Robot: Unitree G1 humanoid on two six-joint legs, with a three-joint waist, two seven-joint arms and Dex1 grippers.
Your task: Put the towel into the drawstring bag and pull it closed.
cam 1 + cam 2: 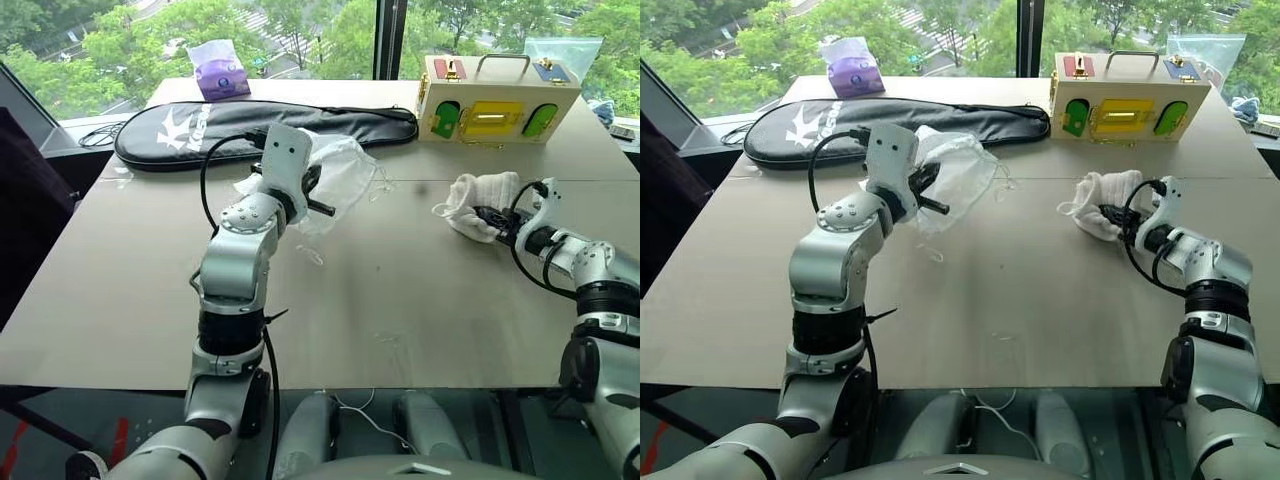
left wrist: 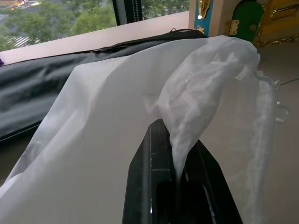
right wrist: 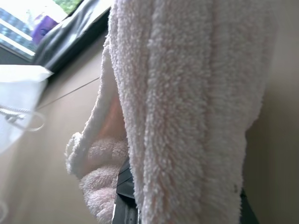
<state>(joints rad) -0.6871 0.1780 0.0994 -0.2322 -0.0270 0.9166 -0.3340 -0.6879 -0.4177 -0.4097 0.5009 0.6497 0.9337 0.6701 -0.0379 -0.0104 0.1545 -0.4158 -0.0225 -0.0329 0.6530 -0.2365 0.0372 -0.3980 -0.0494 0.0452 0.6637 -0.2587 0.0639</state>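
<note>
My left hand [image 2: 180, 179] is clamped on a fold of the drawstring bag [image 1: 335, 175], holding it lifted just in front of the black racket case [image 1: 180, 130]. My right hand [image 1: 492, 222] sits at the towel [image 1: 480, 200] on the right side of the tabletop [image 1: 400, 300], well apart from the bag; its fingers are buried in the pile, and I judge them pinched on it.

The bag looks feather-light, thin and slippery. It droops from a single pinch, so the mouth will likely sag shut unless I hold it by the rim near the cord loops [image 2: 275, 100]. The towel is thick, soft and grippy; a bite into a bunched fold should hold.

Between the two lies bare tabletop, good room to carry the towel across. The wooden latch box [image 1: 495, 100] stands close behind the towel, and the near edge is a fair way off.
</note>
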